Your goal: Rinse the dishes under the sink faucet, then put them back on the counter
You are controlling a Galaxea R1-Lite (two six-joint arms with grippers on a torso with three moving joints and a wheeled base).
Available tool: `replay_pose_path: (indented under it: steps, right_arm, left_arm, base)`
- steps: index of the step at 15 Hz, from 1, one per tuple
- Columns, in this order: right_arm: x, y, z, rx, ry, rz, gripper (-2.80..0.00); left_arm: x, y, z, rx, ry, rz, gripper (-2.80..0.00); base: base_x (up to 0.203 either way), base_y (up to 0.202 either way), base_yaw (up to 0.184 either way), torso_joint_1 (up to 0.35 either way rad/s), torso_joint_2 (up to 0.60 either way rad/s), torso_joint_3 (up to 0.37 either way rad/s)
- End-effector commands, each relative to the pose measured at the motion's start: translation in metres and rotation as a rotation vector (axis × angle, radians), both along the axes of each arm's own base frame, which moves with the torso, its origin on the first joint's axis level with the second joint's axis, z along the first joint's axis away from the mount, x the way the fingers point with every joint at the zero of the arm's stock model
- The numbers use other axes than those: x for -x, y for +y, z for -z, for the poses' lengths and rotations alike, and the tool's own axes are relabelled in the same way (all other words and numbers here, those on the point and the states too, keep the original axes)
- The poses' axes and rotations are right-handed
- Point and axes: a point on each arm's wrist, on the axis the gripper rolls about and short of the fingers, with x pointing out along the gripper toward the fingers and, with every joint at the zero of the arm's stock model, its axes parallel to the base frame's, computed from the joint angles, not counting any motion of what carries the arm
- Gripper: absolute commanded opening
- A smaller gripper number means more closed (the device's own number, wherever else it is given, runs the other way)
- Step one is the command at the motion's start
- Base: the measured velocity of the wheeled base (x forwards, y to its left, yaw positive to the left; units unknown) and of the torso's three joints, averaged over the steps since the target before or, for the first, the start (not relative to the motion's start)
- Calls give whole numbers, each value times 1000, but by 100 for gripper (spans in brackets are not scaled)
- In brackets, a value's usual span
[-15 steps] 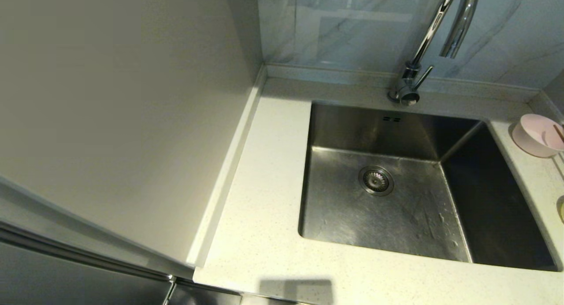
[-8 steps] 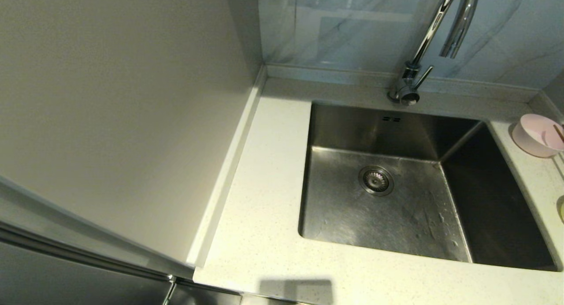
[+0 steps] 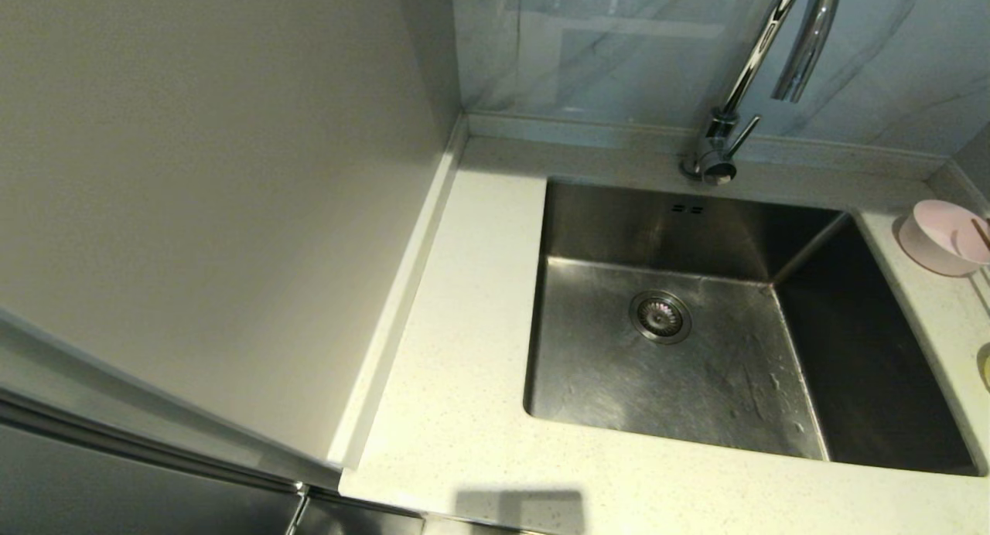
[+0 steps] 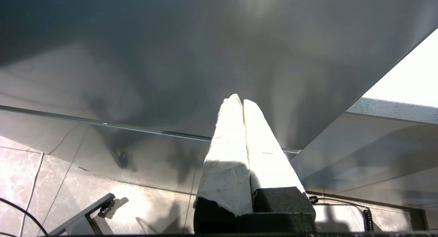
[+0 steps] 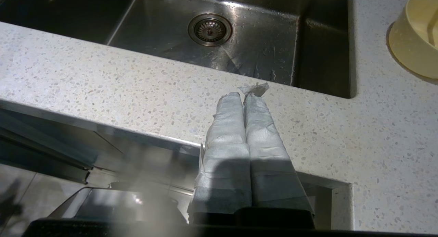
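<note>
The steel sink [image 3: 719, 380] lies in the speckled counter [image 3: 456, 365], with the chrome faucet [image 3: 773, 63] arching over its back edge. A pale pink bowl [image 3: 937, 237] stands on the counter right of the sink, and a chopstick [image 3: 981, 233] tip leans in it. The yellow-green bowl [image 5: 415, 45] sits nearer the front, its sliver [image 3: 984, 367] at the head view's right edge. My right gripper [image 5: 243, 95] is shut and empty, above the counter's front edge before the sink [image 5: 239, 35]. My left gripper [image 4: 239, 100] is shut and empty, low beside a dark cabinet front.
A plain beige wall panel [image 3: 209, 195] rises left of the counter. Marble-look tiles [image 3: 611, 48] back the sink. The round strainer drain [image 3: 660, 315] sits in the basin floor. Neither arm shows in the head view.
</note>
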Motion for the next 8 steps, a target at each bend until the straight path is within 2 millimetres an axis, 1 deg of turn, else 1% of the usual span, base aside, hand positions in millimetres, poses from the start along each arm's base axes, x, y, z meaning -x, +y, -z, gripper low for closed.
replay_pose_path:
  steps: [1,8]
  right_arm:
    - [0,0,0,-1,3,0,-280]
    - [0,0,0,-16,2,3,-280]
  left_arm:
    - [0,0,0,1,-3,0,-280]
    - [0,0,0,1,-3,0,-280]
  base:
    - [0,0,0,0,0,0]
    - [0,0,0,0,0,0]
